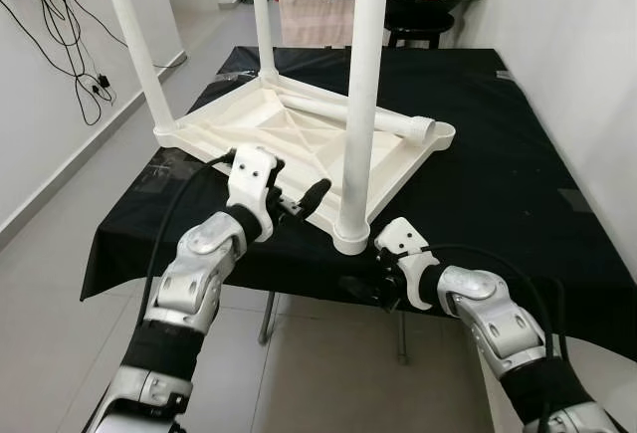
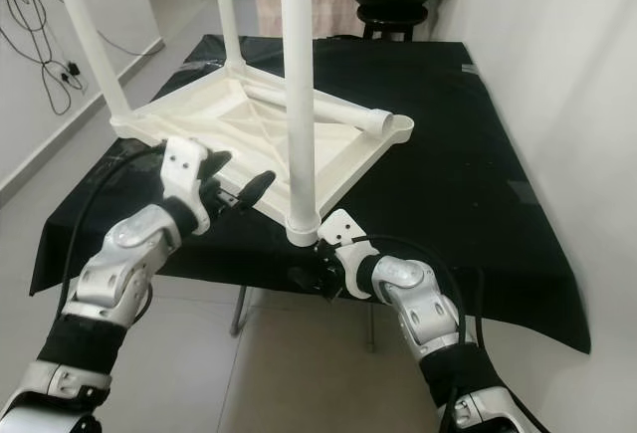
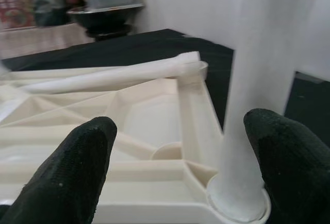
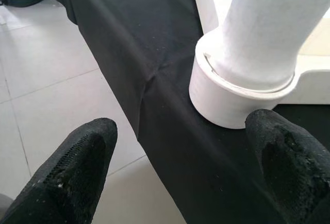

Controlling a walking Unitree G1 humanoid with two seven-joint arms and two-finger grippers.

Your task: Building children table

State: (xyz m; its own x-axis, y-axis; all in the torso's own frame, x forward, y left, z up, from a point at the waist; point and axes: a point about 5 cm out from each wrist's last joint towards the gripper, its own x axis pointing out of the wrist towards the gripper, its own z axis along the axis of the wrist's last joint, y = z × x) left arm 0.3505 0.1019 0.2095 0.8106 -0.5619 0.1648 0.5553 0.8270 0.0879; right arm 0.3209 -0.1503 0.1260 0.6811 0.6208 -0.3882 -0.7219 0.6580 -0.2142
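The desk (image 1: 498,154), draped in black, carries the upturned white children table top (image 1: 289,129) just ahead of both claws, three legs standing in its corners. The fourth leg (image 1: 348,114) lies loose across it, beyond the left claw (image 1: 299,204), which gapes wide and empty beside the near leg (image 1: 363,95). The right claw (image 4: 175,167), equally spread and empty, sits below that leg's socket (image 4: 232,98). Gripping the near leg looks next: the left claw closes in on it.

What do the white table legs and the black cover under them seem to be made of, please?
Table legs: probably moulded plastic, matte off-white, with a faintly grainy surface and a smooth one-piece socket. Black cover: woven cloth, matte, creasing and draping over the edge.
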